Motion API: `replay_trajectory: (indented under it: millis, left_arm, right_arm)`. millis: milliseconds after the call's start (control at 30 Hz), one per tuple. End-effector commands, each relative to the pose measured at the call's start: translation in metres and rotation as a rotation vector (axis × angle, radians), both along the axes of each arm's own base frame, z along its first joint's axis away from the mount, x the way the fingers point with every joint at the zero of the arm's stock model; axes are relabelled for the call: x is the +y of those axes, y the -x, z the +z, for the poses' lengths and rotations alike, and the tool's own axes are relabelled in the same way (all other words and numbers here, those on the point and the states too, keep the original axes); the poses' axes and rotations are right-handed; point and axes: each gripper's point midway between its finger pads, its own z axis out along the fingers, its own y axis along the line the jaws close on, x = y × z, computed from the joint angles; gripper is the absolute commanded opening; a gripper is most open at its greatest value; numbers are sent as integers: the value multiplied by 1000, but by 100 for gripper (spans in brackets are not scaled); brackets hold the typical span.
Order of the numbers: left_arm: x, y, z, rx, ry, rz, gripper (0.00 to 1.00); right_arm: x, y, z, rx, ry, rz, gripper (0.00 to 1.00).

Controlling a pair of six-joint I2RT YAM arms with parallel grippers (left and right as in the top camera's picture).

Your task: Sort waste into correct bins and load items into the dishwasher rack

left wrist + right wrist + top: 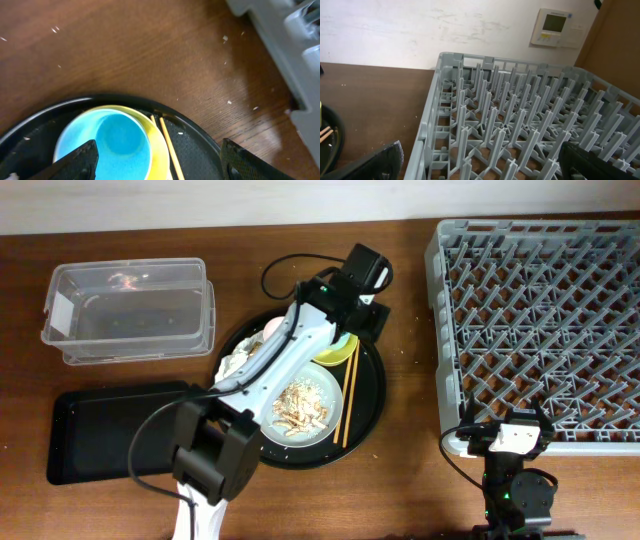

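Note:
My left gripper (352,320) (159,149) is open and hovers over the light blue cup (117,145), which sits inside the small yellow bowl (333,354) (159,159). The wooden chopsticks (348,402) (167,145) lie beside the bowl. The pale grey plate (318,428) holds shredded food scraps (300,405). The pink cup (272,328) and the white napkin (235,365) lie partly under my left arm. The wrapper is out of view. My right gripper (516,426) (480,156) is open and empty at the front edge of the grey dishwasher rack (540,330) (520,125).
All dishes sit on a large round black tray (372,405) (200,140). The clear plastic tub (125,310) stands at the back left and the shallow black rectangular tray (100,430) at the front left. The rack's corner shows in the left wrist view (285,45).

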Motion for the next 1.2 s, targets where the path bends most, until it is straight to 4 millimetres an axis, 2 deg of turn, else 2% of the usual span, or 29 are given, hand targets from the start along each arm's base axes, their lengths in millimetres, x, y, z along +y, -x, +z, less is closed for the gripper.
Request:
replay_trajectory:
  millis: [0,33,133,233,367,467,533,600,633,700,900,1000,1067,1167]
  left_arm:
    - [-3,-4,-29,35,-29,0,69]
    - [-3,-2,-31,42,-34,-1,58]
    - [-1,1,-36,60,-48,0,56]
    - [5,12,-51,113,-88,-5,46]
    - [5,14,-64,135,-104,-7,36]
    - [1,16,-64,134,-105,-16,20]
    - [-1,16,-62,130,-102,-19,19]
    - [-3,15,-59,124,-97,-20,8]
    - [-4,13,-56,119,-94,-19,8]
    - [-7,11,-43,109,-86,-21,1]
    - [-6,7,33,72,-57,-14,1]
    - [4,9,69,77,-15,50,1]
    - [4,16,83,110,31,68,1]
    - [10,19,81,128,16,74,1]
  right_arm:
    - [-4,1,-3,6,-4,-24,98]
    - [-4,1,-3,6,-4,-24,98]
    - [-4,1,-3,6,-4,-24,99]
    - [-4,1,-3,6,-4,-24,98]
    - [-4,1,-3,6,-4,-24,98]
    - [-4,1,-3,6,-4,-24,98]
    - [-4,1,-3,6,-4,-24,98]
    - [-4,1,-3,6,-4,-24,98]
    - [-4,1,-3,6,-4,-24,98]
    - [-4,1,-3,6,-4,-24,98]
    - [-4,1,-3,6,-4,-24,98]
    - [-4,1,-3,6,-4,-24,98]
    - [-4,1,-3,6,-4,-24,98]
    - [-4,1,-3,6,-4,-24,98]
